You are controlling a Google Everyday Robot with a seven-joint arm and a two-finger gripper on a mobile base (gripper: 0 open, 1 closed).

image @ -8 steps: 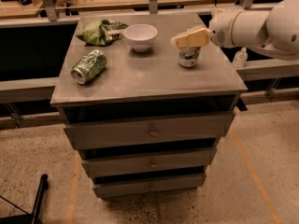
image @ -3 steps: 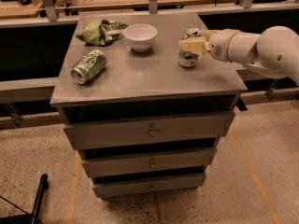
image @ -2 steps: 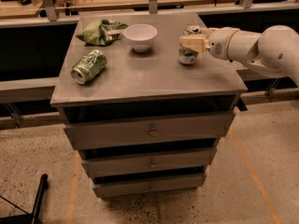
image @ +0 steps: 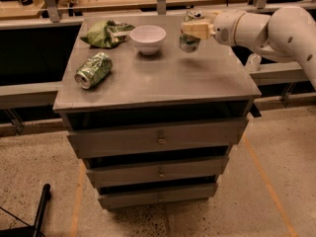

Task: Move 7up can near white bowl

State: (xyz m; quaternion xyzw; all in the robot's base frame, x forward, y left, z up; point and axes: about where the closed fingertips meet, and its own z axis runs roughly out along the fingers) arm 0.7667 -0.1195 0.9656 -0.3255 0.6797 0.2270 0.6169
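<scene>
The 7up can (image: 188,42) is upright, a little above the grey cabinet top (image: 158,73), just right of the white bowl (image: 147,38). My gripper (image: 193,29) comes in from the right on a white arm and is shut on the can around its upper half. The can's silver top shows behind the tan fingers (image: 196,30). A small gap separates the can from the bowl.
A dented all-green can (image: 93,70) lies on its side at the left of the top. A green foil bag (image: 106,33) lies at the back left beside the bowl. The cabinet has three drawers (image: 159,138). A wooden bench runs behind it.
My gripper closed on the can, lifted it off the top and carried it left toward the bowl. The bowl, bag and green can have not moved.
</scene>
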